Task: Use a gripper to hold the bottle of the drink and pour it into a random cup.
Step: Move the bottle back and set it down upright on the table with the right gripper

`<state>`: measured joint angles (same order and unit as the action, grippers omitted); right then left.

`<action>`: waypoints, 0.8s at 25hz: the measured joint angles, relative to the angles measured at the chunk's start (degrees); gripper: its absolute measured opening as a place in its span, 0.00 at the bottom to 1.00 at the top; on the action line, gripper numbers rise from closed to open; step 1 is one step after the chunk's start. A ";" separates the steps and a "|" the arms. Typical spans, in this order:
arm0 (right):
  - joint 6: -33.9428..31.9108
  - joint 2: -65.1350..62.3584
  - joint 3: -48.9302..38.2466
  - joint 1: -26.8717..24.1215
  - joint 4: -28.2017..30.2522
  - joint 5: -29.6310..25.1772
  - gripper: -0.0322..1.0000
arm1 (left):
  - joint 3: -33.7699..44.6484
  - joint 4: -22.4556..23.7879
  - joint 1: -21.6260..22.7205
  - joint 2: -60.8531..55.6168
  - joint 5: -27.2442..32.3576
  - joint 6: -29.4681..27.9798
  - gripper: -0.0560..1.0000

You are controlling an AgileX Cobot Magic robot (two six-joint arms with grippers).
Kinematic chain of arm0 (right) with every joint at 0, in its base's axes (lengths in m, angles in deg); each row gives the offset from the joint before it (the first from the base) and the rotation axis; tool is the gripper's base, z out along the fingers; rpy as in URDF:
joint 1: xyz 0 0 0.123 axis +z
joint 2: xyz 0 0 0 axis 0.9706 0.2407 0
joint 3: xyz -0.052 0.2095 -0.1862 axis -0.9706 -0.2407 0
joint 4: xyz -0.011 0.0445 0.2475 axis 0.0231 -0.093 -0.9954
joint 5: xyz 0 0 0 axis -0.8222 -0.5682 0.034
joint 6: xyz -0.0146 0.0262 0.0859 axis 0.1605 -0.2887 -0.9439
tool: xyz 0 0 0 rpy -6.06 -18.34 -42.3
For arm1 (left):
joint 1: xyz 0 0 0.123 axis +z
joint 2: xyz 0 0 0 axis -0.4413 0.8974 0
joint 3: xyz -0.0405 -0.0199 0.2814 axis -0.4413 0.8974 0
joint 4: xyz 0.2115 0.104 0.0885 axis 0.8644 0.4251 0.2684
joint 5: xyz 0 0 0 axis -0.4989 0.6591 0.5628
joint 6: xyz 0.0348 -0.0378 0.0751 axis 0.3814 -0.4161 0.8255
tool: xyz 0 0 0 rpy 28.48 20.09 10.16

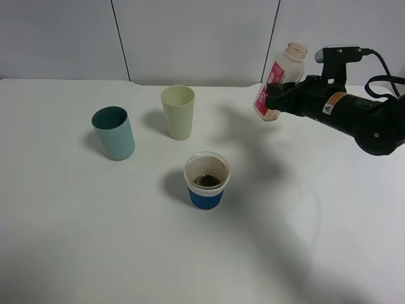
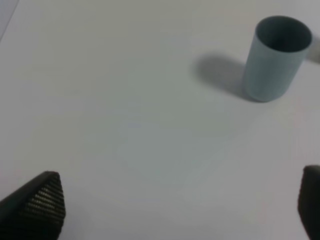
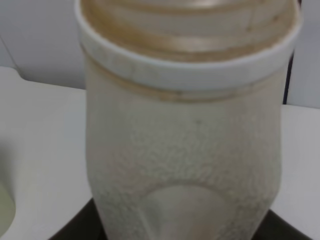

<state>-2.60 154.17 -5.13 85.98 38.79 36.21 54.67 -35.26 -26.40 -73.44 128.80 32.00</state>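
So the right gripper (image 1: 281,98) is clamped on the bottle (image 1: 283,68), lower half; thin plastic, probably light and squishy, so squeeze gently there.

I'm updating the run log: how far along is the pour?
Looks done: dark brown drink sits in the blue-sleeved cup. In hand: the right gripper is shut on the bottle, held near upright in the air away from the cup, nothing streaming. Left, probably: setting the bottle down.
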 joint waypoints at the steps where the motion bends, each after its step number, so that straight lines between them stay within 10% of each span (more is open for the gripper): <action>1: 0.05 0.00 0.00 0.00 0.00 0.00 0.38 | 0.00 0.00 0.00 0.00 0.00 0.00 0.93; 20: 4.55 4.98 0.06 0.00 0.00 5.39 0.38 | 0.00 0.00 0.00 0.00 0.00 0.00 0.93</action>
<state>1.95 159.16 -5.07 85.98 38.79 41.60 54.67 -35.26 -26.40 -73.44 128.80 32.00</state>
